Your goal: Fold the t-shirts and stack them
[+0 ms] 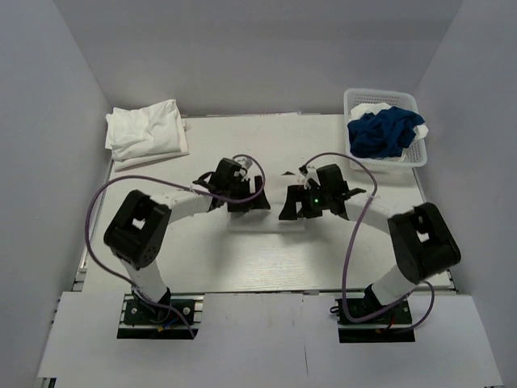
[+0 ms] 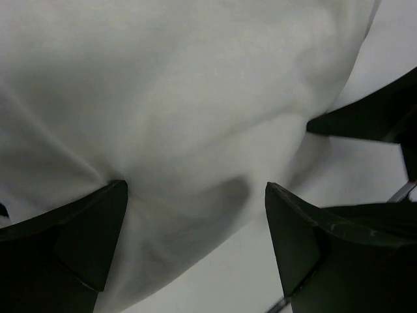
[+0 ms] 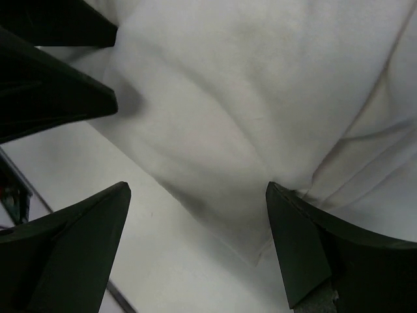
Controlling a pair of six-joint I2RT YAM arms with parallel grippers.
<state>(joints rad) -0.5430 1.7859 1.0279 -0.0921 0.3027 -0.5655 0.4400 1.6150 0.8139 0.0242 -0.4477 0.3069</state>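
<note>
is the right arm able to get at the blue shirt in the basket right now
Probably yes. The blue shirt lies on top in the open basket on that arm's side, with nothing between. The right tool is open over a white shirt, holding nothing.

Both arms (image 1: 139, 229) have black joints, white links, looping purple cables (image 1: 89, 222) and black wedge-shaped jaws.

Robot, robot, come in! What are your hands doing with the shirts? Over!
Left gripper open, right gripper open, both over white t-shirt. Folded white pile far left corner. Blue t-shirt in basket. Nothing blocking.
</note>
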